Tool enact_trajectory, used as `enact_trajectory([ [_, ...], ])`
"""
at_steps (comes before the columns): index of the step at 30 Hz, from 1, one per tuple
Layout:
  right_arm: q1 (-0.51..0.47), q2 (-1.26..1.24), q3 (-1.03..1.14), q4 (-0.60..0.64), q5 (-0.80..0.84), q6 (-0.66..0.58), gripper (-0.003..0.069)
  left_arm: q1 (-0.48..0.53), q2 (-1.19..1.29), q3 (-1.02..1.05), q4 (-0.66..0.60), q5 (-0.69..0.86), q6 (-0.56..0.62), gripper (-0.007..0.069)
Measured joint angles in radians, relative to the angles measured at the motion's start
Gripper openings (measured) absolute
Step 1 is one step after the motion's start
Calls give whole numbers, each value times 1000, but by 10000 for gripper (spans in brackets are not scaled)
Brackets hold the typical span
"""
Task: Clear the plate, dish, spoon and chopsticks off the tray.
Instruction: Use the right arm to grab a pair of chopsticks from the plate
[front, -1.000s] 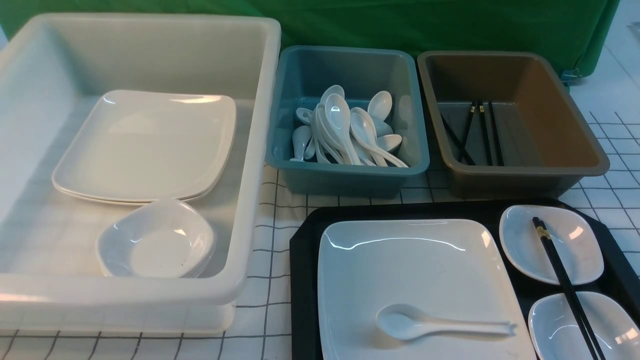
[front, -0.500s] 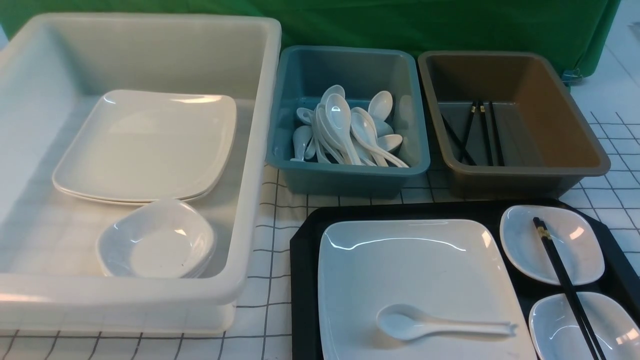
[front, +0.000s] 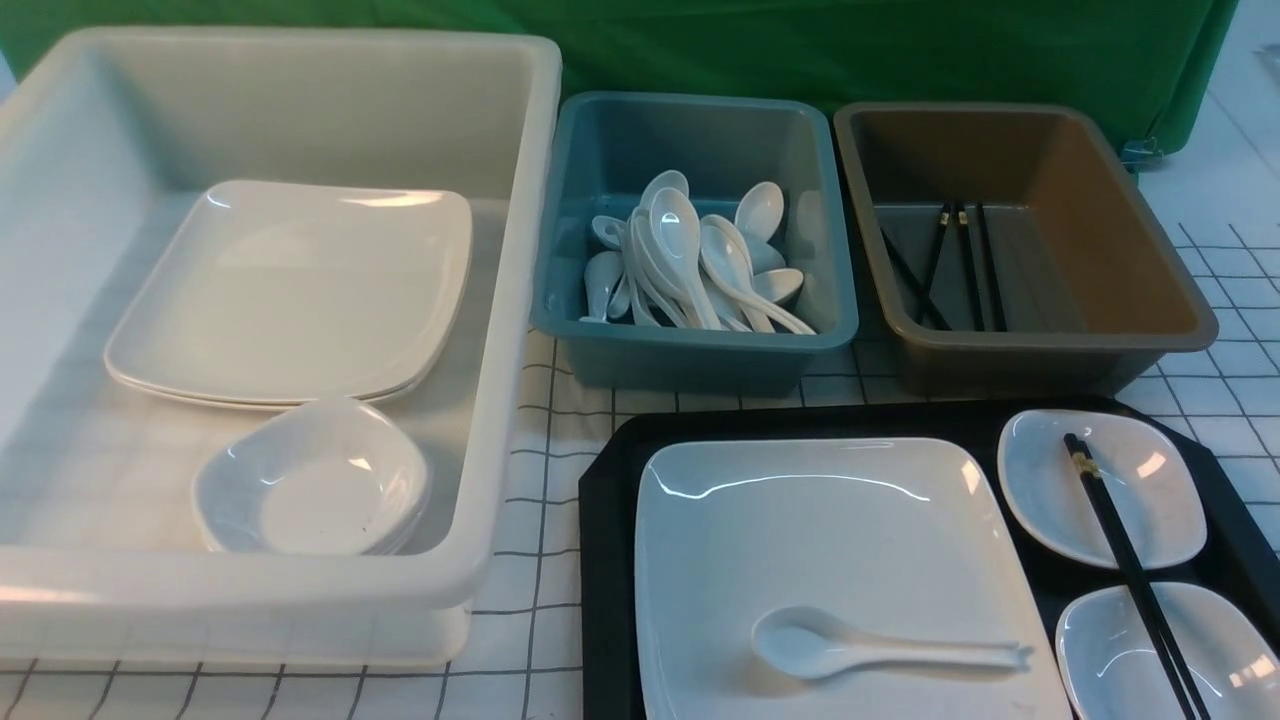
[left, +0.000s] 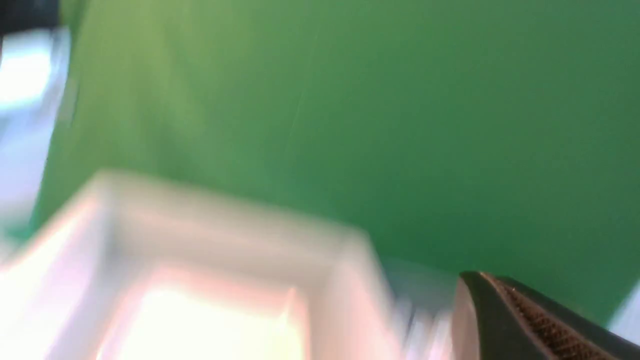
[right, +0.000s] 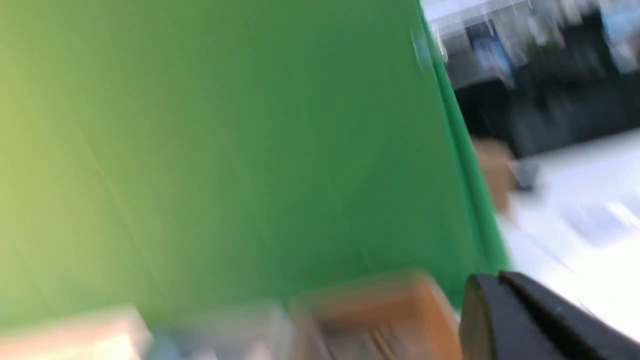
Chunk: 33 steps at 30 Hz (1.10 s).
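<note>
1. Closest to me, in the wrist views, my left gripper (left: 479, 278) and right gripper (right: 496, 279) each have their fingertips together, with nothing between them.
2. At the near right of my front view I see the black rectangular plastic tray (front: 612, 560) with cut corners. It carries the large glossy white square plate (front: 820, 540), and the white soup spoon (front: 815, 650) lies on that plate, handle pointing right.
3. Right of the plate, on the tray, sit two small white rounded-square dishes, a nearer one (front: 1120, 655) and a farther one (front: 1040, 480). The thin black chopsticks (front: 1125, 555) with gold bands lie across both.
4. Over on my left, the big white plastic tub (front: 490, 400) holds stacked white bowls (front: 310, 490), with stacked white plates (front: 290, 290) beyond them.
5. Beyond the tray, a teal plastic tub (front: 700, 362) holds white spoons (front: 675, 240); right beside it, a brown plastic tub (front: 1050, 342) holds black chopsticks with gold bands (front: 967, 260).
6. Farthest back hangs a green cloth (front: 700, 45).
</note>
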Motion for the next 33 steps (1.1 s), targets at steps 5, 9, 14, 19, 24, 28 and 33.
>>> enact_trajectory([
  [5,0,375,-195,122,501,-309,6,0,273,-38,-97,347,150,5],
  [9,0,587,-204,166,586,-387,6,0,402,-38,-168,395,241,5],
  [14,0,801,-232,174,588,-403,8,-29,467,-39,-297,315,344,-3],
  [19,0,987,-278,182,515,-403,93,-271,502,-46,-364,234,380,-3],
  [24,0,1181,-340,189,427,-392,358,-661,593,-52,-209,40,259,-3],
  [28,0,1269,-369,189,389,-389,431,-779,677,-95,-180,-34,241,-3],
  [33,0,1378,-385,190,362,-388,451,-834,822,-212,-165,-68,241,-3],
])
